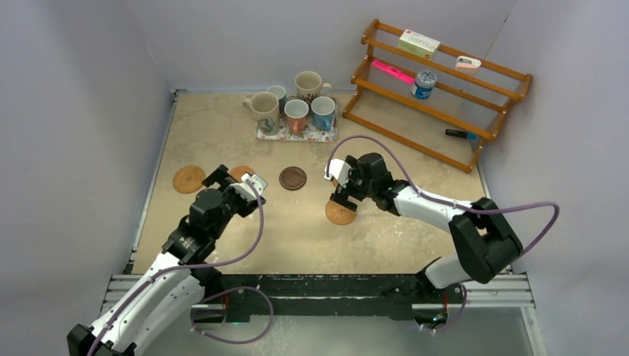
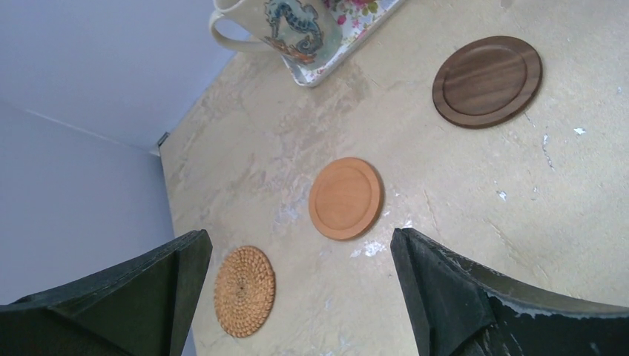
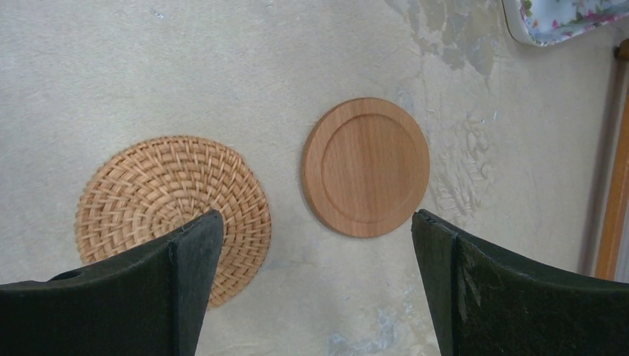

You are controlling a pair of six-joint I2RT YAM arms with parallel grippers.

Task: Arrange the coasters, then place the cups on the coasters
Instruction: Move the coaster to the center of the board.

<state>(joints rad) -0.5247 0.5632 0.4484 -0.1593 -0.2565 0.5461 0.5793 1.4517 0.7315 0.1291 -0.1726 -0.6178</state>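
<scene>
Your left gripper hung with its jaws spread wide and empty over a smooth tan coaster lying front-left of the floral tray. A woven coaster lay further left, and the dark wooden coaster straight before the tray. Your right gripper, equally spread and empty, hovered over a second woven coaster and a second tan coaster front-right of the tray. All five mugs stood on the tray.

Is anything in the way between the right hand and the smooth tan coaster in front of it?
Nothing visible. The right hand is open, with only bare table between it and the smooth tan coaster. The woven coaster lies off to one side.
</scene>
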